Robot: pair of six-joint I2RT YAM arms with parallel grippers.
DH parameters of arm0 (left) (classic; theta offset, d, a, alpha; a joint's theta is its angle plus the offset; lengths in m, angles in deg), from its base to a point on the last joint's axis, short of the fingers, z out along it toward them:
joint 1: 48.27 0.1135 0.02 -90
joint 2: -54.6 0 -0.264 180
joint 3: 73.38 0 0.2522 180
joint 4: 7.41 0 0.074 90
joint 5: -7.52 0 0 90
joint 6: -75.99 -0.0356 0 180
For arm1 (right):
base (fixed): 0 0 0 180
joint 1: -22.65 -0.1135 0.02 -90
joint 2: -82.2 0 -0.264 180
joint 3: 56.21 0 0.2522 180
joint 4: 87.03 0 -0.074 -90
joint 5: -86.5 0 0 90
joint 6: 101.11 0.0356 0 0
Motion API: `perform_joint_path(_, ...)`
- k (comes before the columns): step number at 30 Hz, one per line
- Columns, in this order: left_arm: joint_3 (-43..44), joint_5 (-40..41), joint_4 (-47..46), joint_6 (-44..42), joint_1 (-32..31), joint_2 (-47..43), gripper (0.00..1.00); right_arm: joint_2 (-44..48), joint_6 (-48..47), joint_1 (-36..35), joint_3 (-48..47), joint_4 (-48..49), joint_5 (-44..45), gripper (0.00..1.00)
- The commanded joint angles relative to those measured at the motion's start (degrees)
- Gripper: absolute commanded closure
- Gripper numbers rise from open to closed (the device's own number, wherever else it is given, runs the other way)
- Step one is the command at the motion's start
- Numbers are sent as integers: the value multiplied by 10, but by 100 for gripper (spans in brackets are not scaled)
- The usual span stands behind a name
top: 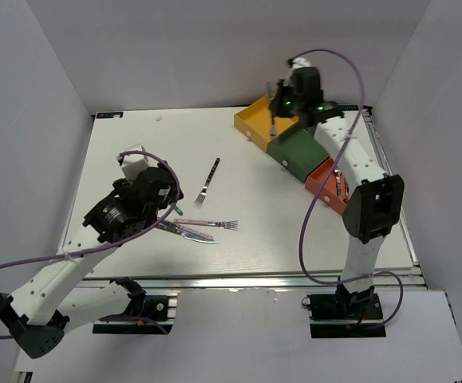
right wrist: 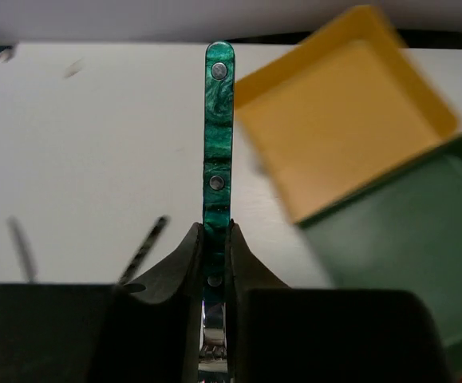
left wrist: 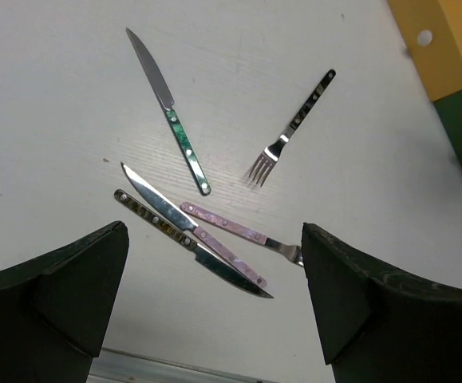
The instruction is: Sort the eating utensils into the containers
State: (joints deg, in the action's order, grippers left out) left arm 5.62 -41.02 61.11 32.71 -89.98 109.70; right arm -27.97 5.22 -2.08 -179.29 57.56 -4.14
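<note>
Well, the right claw (right wrist: pixel 215 236) is clamped tight on a teal-handled utensil (right wrist: pixel 218 120), whose handle pokes straight out ahead of it; its working end is hidden. Just ahead to that claw's right sits the dark green tray (right wrist: pixel 406 239), with the yellow tray (right wrist: pixel 342 120) beyond it. The left claw (left wrist: pixel 215 231) hangs with fingers spread wide. Between them, on the surface (left wrist: pixel 55 96) below, a pink-handled knife (left wrist: pixel 224 252), dark-handled knife (left wrist: pixel 147 211) and pink-handled fork (left wrist: pixel 227 225) lie crossed. A teal-handled knife (left wrist: pixel 184 144) and dark-handled fork (left wrist: pixel 294 128) lie farther ahead.

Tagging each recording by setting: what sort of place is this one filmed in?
Probably a robotics lab test cell, not a kitchen: a white table boxed in by blank white panels, a left arm and right arm mounted at its near edge, and a fork near a yellow tray.
</note>
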Motion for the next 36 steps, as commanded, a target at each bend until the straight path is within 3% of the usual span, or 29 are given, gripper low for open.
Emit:
perform_joint_path(1,-9,-39,-11,-5,1,26,2,-42,-22,66,-12,-30,28,100)
perform_joint_path(7,0,-73,-17,-19,1,52,2,-132,-66,142,-124,-106,64,100)
perform_joint_path(13,15,-95,-14,-37,1,92,2,-145,-76,175,-68,-88,58,100)
perform_joint_path(16,29,-128,-27,-54,1,121,2,-148,-75,182,-67,-87,50,91)
perform_joint_path(19,46,-144,-37,-77,1,162,2,-150,-78,184,-73,-88,52,70)
perform_joint_path(22,79,-151,-48,-112,1,212,2,-150,-81,184,-91,-111,48,11)
perform_joint_path(27,132,-146,-96,-188,10,295,2,-87,-73,184,-60,-112,43,11)
perform_joint_path(30,144,-189,-144,-232,36,354,2,-34,-50,181,-47,-124,27,11)
perform_joint_path(36,210,-283,-198,-302,97,506,16,129,-3,125,111,-116,36,11)
